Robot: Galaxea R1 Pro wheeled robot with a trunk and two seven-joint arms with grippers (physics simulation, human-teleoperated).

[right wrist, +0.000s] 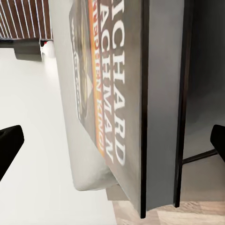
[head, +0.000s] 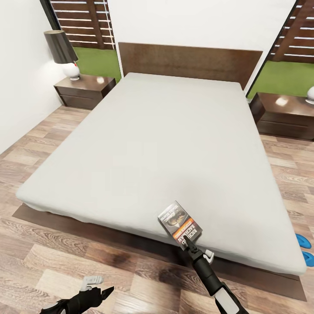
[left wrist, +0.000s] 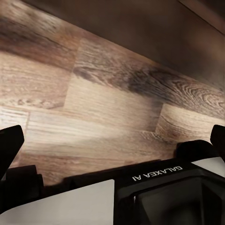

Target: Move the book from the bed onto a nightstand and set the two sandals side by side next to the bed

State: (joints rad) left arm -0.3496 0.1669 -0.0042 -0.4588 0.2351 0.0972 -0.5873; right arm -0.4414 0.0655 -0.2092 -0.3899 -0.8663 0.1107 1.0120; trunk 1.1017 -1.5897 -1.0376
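Book at the near edge of the bed, right gripper at its lower edge.

The book (head: 180,224), a thick hardback with a dark grey pictured cover, an orange band and white lettering "RICHARD BACHMAN" (right wrist: 110,79), sits at the near edge of the pale mattress of the bed (head: 165,144), right of centre. The right gripper (head: 190,245) meets its near end; whether its fingers clench the book cannot be told. The left gripper (head: 97,291) hangs low at the near left over the wood-plank floor (left wrist: 103,98), fingers spread and holding nothing. One nightstand (head: 85,90) stands far left of the bed, another nightstand (head: 285,114) far right. Two blue sandals (head: 305,248) lie on the floor at the right.
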